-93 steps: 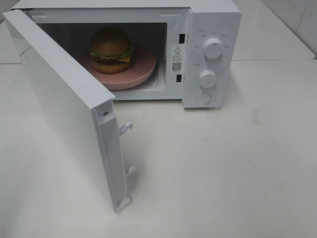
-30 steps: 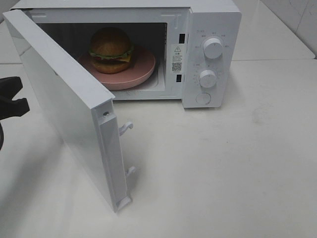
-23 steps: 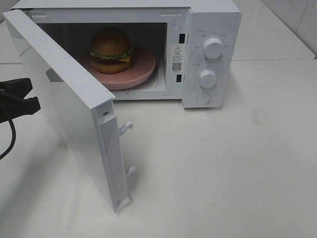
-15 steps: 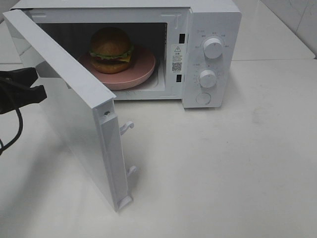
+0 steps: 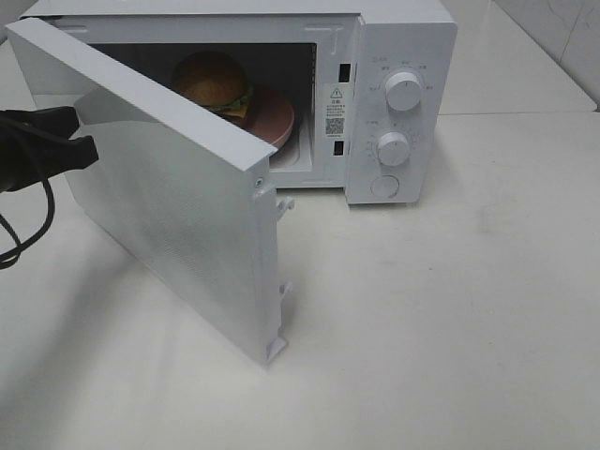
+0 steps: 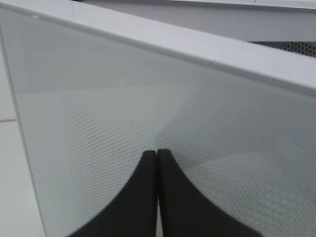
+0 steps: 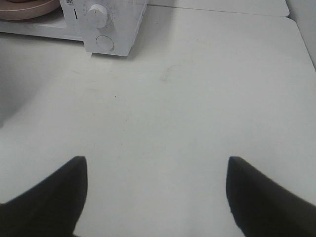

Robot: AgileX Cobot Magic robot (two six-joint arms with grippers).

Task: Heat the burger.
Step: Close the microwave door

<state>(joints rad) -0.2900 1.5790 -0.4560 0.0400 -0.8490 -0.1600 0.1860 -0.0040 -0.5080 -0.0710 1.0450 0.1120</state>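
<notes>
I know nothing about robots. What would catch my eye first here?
A white microwave stands at the back of the table, its big door half open toward the front left. Inside, the burger sits on a pink plate, partly hidden by the door. At the left, the black left gripper, shut, meets the door's outer face.

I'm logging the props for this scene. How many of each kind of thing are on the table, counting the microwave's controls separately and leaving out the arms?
Microwave: 1
Burger: 1
Pink plate: 1
Dials: 2
Round button: 1
Total: 6
</notes>
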